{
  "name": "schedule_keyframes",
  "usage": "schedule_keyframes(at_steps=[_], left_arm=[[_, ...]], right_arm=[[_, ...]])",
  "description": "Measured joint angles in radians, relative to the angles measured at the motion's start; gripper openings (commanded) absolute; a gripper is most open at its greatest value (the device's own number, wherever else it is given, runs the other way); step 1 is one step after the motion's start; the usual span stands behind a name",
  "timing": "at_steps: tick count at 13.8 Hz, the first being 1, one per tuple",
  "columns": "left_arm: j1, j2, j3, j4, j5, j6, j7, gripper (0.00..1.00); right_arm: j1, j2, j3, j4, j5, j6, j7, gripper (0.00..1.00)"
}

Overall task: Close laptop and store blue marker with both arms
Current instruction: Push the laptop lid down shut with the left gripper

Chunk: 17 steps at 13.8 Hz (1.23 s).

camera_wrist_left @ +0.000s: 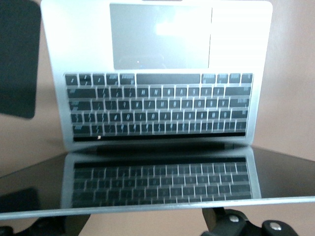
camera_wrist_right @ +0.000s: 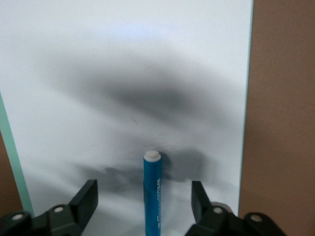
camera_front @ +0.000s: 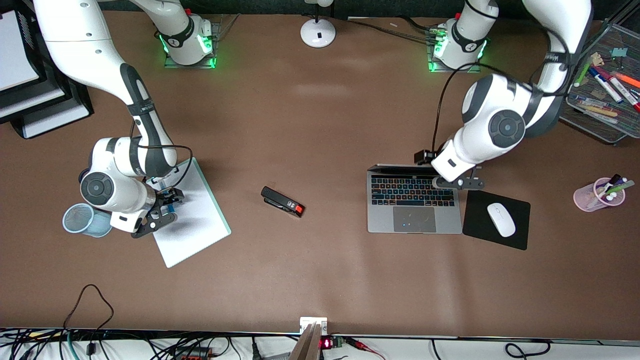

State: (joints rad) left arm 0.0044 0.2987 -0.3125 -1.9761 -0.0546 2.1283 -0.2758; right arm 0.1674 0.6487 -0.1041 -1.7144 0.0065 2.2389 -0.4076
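Note:
The laptop [camera_front: 414,205] stands open on the table, its dark screen [camera_wrist_left: 157,184] mirroring the black keys. My left gripper [camera_front: 457,183] is at the lid's top edge, near the middle. Its fingers [camera_wrist_left: 231,223] stand wide apart by that edge, open and holding nothing. The blue marker [camera_wrist_right: 152,191] lies on a white notepad [camera_front: 197,215] with its white end pointing away from the wrist. My right gripper [camera_front: 162,207] is low over the notepad. It is open, one finger [camera_wrist_right: 86,199] on each side of the marker, not touching it. The marker barely shows in the front view [camera_front: 169,199].
A black stapler [camera_front: 282,201] lies mid-table. A black mouse pad [camera_front: 520,237] with a white mouse [camera_front: 501,219] lies beside the laptop. A blue cup [camera_front: 85,220] lies by the notepad. A pink cup of pens [camera_front: 595,196], a mesh tray [camera_front: 590,120] of markers and a lamp base [camera_front: 318,32] stand around.

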Motion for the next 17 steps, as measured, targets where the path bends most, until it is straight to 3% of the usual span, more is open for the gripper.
schedule_keyframes(at_steps=[1, 5, 10, 17], left_arm=[[0.003, 0.025, 0.0, 0.011, 0.0, 0.027, 0.0, 1.0], [0.011, 0.113, 0.001, 0.048, 0.0, 0.13, 0.0, 1.0], [0.012, 0.194, 0.013, 0.056, 0.0, 0.224, 0.0, 1.0], [0.011, 0.301, 0.013, 0.059, 0.0, 0.362, 0.0, 1.0]], right_arm=[[0.0, 0.002, 0.0, 0.0, 0.0, 0.0, -0.002, 0.74], [-0.009, 0.008, 0.0, 0.0, 0.0, 0.001, -0.014, 0.72], [-0.021, 0.03, 0.0, 0.0, 0.0, 0.015, -0.022, 0.6], [-0.021, 0.037, 0.001, 0.011, 0.001, 0.026, -0.022, 0.59]])
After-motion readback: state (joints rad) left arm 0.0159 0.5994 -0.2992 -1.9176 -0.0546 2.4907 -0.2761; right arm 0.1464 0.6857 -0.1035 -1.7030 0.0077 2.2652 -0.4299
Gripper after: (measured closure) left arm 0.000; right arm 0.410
